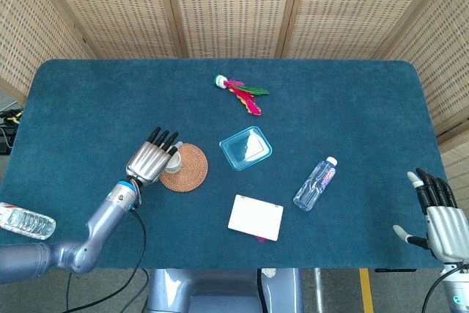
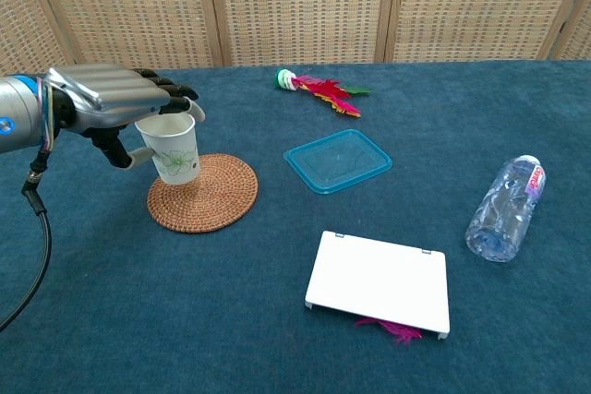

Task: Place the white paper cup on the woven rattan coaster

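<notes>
Your left hand [image 2: 111, 99] grips white paper cup [image 2: 172, 148] at rim, thumb and one finger pinching its sides, other fingers stretched out — cup tilted, over 10 o'clock edge of woven rattan coaster [image 2: 203, 193], seating unclear. Coaster centre lies toward 4 o'clock. Right hand [image 1: 440, 210] idle, fingers spread.

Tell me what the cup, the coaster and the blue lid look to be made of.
White paper cup: thin matte paper, apparently; printed leaf sketch, rolled rim. Woven rattan coaster: tan natural fibre, coiled rings visible. Blue lid: likely translucent plastic; carpet tint shows through, glossy raised edge.
</notes>
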